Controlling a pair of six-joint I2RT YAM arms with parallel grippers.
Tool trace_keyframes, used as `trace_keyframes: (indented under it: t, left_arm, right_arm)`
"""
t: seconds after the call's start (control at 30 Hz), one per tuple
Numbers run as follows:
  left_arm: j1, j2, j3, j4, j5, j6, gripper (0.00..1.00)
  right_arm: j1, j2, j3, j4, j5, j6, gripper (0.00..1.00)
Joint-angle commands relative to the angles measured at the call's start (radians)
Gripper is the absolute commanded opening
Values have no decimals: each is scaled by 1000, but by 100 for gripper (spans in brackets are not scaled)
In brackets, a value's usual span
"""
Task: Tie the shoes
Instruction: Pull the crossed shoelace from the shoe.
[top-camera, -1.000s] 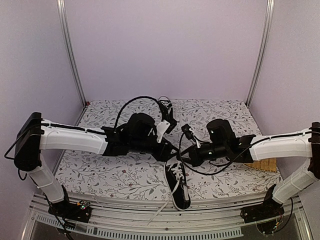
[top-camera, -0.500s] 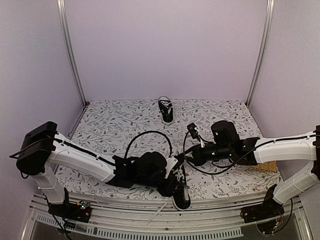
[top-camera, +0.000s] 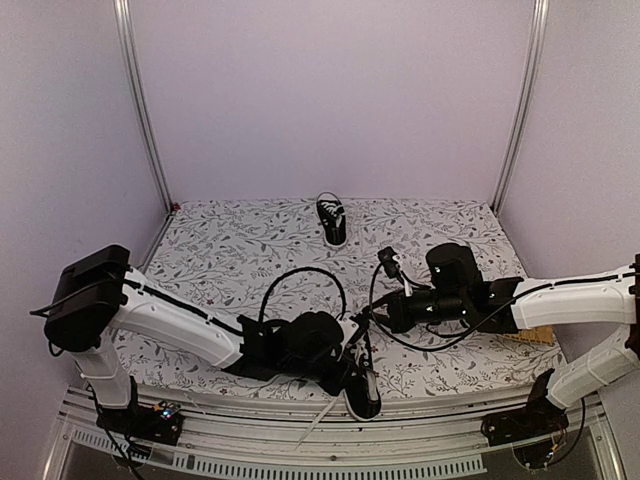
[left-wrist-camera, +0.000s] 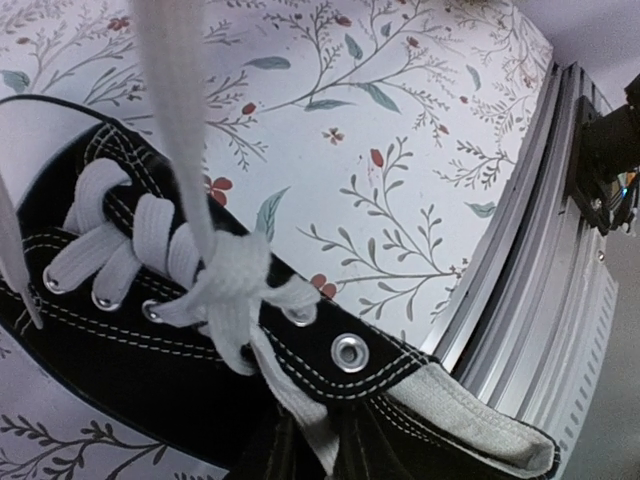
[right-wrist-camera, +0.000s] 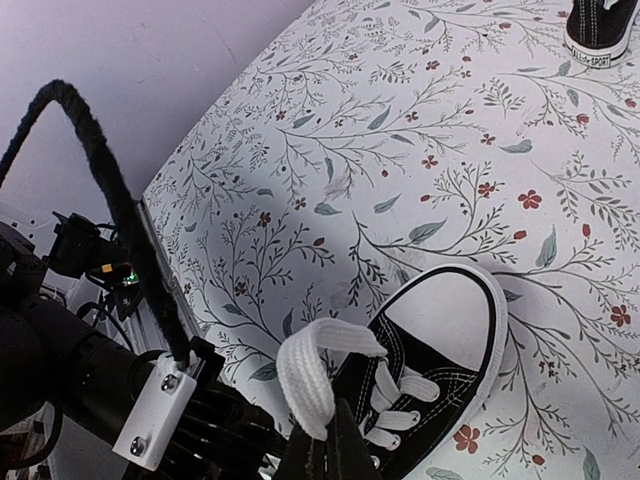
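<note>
In the top view the left arm reaches in from about 8 o'clock, low over the flowered table (top-camera: 225, 250). The left gripper (top-camera: 348, 372) sits right against the near shoe (top-camera: 366, 398). Its wrist view is filled by that shoe's eyelets, crossed laces and padded collar. Only a dark shape shows at the bottom edge there; its jaws are nearly closed, but I cannot tell whether they hold anything.

The near shoe lies at 6 o'clock on the table, its heel end reaching out over the metal rail (white toe cap pointing to 12 o'clock). The far shoe (top-camera: 332, 222) stands alone at 12 o'clock, well apart from both arms, close to the back wall.

The right arm comes in from about 3 o'clock. The right gripper (top-camera: 366, 318) hangs just above the near shoe's toe end. Its jaws are pinched closed on a loop of white lace (right-wrist-camera: 308, 385). In its wrist view the loop stands up from the fingertips, and the lace runs down toward the shoe's eyelets. A looped black cable (top-camera: 300, 280) arcs over the left wrist.
</note>
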Motion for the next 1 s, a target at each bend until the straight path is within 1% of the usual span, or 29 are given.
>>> trace_keyframes:
  t: [0.0, 0.13, 0.33, 0.6, 0.8, 0.97]
  left_arm:
    - [-14, -13, -2, -14, -34, -18, 12]
    - [-15, -43, -20, -50, -68, -39, 5]
    - [-15, -106, -74, -58, -64, -63, 0]
    - [-11, -144, -149, 16, -30, -72, 0]
    - [10, -157, -209, 36, -23, -94, 0]
    - [29, -176, -265, 88, 15, -97, 0]
  right_arm:
    - [-2, -26, -6, 23, 31, 11, 2]
    - [-4, -52, -6, -7, 93, 29, 2]
    - [-23, -101, -31, -60, 149, 58, 2]
    - [-41, -121, -78, -81, 154, 77, 2]
    - [-60, -154, -134, -147, 241, 142, 2]
    - [-102, -206, -222, -167, 268, 208, 2]
